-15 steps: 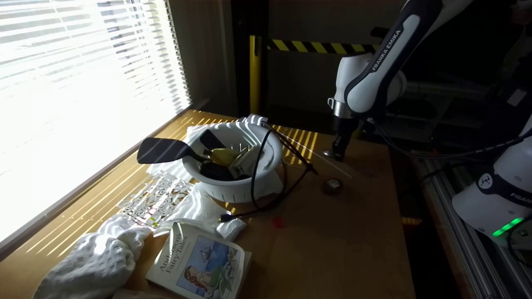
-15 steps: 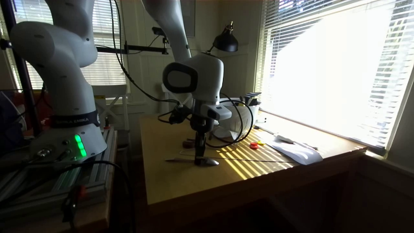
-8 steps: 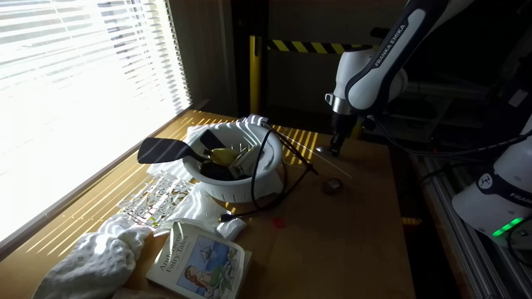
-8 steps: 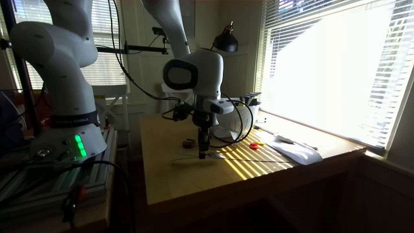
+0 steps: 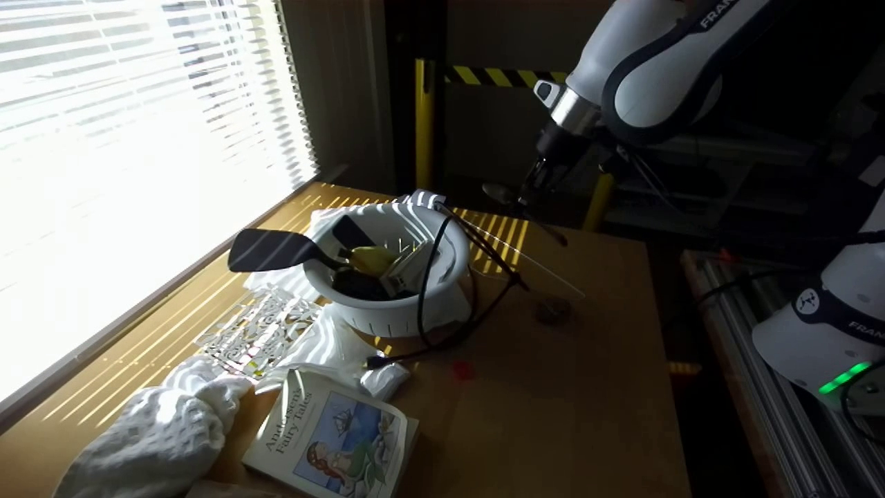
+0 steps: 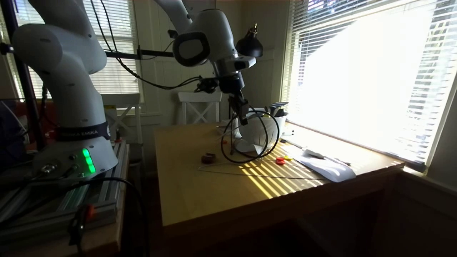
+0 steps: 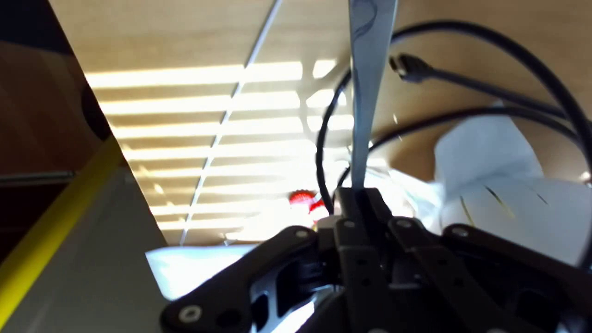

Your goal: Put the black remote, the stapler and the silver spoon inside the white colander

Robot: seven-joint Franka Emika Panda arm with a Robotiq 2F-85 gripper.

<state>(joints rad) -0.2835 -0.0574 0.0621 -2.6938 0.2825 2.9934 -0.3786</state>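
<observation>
The silver spoon (image 7: 367,88) hangs in the air with my gripper (image 7: 363,192) shut on its handle. In an exterior view the spoon's bowl (image 5: 498,193) points towards the colander and the handle slopes down to the right. My tilted gripper (image 6: 243,120) is above the table, to the right of the white colander (image 6: 257,132) there. The colander (image 5: 387,319) holds a black spatula (image 5: 273,250), a yellow thing (image 5: 373,260), a pale box and dark objects. One long black piece (image 5: 351,232) may be the black remote. Which one is the stapler I cannot tell.
A black cable (image 5: 423,304) loops over the colander's rim and onto the table. A small dark object (image 5: 553,310) and a thin wire (image 6: 264,175) lie nearby. Red pieces (image 6: 280,160), a book (image 5: 339,436) and a white cloth (image 5: 159,429) also lie on the table.
My gripper has closed on the spoon and raised it off the table. The wrist has tilted, and the spoon has moved up and towards the colander.
</observation>
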